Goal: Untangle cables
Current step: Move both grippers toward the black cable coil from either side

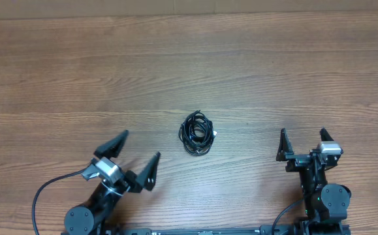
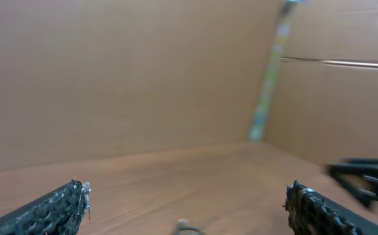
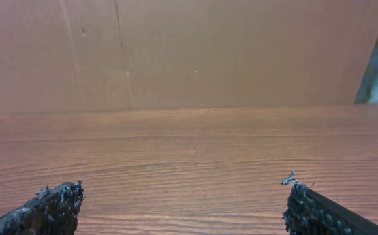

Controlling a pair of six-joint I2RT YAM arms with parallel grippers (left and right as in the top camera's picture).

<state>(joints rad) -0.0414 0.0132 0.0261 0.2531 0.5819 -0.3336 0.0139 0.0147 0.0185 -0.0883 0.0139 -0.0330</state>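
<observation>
The cables [image 1: 197, 133] lie as one small coiled black bundle with a silver-tipped plug on its right side, near the middle of the wooden table [image 1: 175, 59]. My left gripper [image 1: 140, 152] is open and empty, to the lower left of the bundle, its jaws pointing toward it. In the left wrist view the jaws [image 2: 189, 196] are wide apart and a bit of the bundle [image 2: 185, 228] shows at the bottom edge. My right gripper [image 1: 303, 138] is open and empty, to the right of the bundle. The right wrist view shows its jaws [image 3: 182, 192] apart over bare wood.
Brown cardboard walls [image 3: 189, 52] stand along the far side of the table. The right arm's gripper shows as a dark shape [image 2: 371, 179] at the right edge of the left wrist view. Thick black arm wires [image 1: 42, 196] loop at the lower left.
</observation>
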